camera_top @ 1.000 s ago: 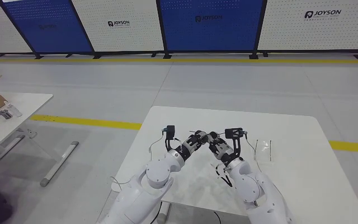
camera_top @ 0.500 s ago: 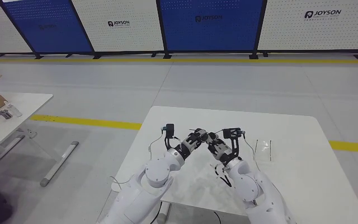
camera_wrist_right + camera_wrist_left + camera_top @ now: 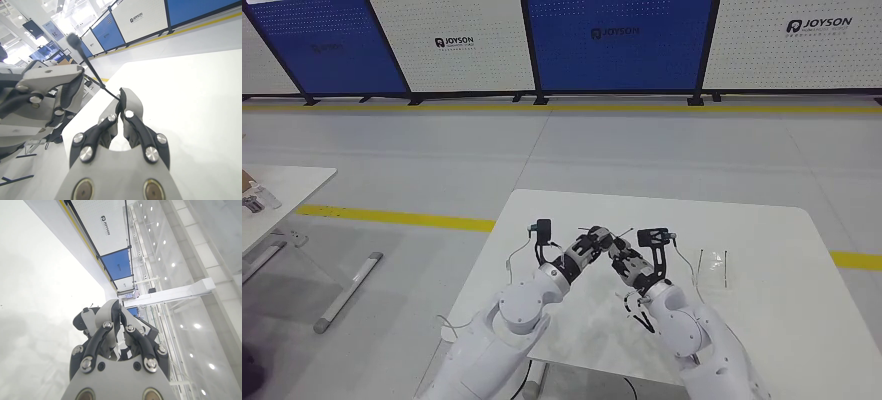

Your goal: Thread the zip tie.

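Observation:
A thin black zip tie point(image 3: 90, 68) is held in the air between both grippers over the white table point(image 3: 742, 300). My right gripper point(image 3: 119, 100) is shut on one end of it. From there the strap runs to a small junction, and one strand rises to a dark blurred end. A second, thinner strand leads to the tip of my left gripper point(image 3: 82, 73). The left gripper point(image 3: 119, 311) is shut, with a small black piece at its tip. In the top view the left gripper point(image 3: 594, 240) and right gripper point(image 3: 614, 250) almost touch.
Two spare zip ties point(image 3: 712, 262) lie on the table to the right of the arms. Bare table surface surrounds the grippers. Another white table point(image 3: 272, 200) stands far to the left, across the floor.
Both grippers have drifted slightly to the left together, still held tip to tip. A short strand of the zip tie now sticks up beside them.

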Motion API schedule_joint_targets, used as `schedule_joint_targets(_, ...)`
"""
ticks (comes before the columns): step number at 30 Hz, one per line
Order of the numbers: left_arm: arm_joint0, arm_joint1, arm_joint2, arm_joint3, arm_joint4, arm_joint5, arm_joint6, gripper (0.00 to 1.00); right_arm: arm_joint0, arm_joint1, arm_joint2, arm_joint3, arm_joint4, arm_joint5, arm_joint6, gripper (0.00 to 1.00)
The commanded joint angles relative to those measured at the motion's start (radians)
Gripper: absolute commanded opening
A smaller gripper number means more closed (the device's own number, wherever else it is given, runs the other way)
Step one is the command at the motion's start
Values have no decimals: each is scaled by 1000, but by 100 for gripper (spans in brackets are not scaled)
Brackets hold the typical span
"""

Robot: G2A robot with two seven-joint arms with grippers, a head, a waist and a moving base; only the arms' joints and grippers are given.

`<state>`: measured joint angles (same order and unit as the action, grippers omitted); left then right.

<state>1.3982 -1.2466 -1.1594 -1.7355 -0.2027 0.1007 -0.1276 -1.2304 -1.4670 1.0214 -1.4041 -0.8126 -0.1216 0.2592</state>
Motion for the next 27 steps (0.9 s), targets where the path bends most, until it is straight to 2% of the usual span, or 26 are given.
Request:
schedule_joint_targets(1,1,0,-2,-4,-4,-3,-1,0,2,0,0,5,3,-1,1,0)
schedule_joint_targets(27,38,2,-25,-72,-21,-33,2,0,18,0,-7,45,16,-6,-5,0)
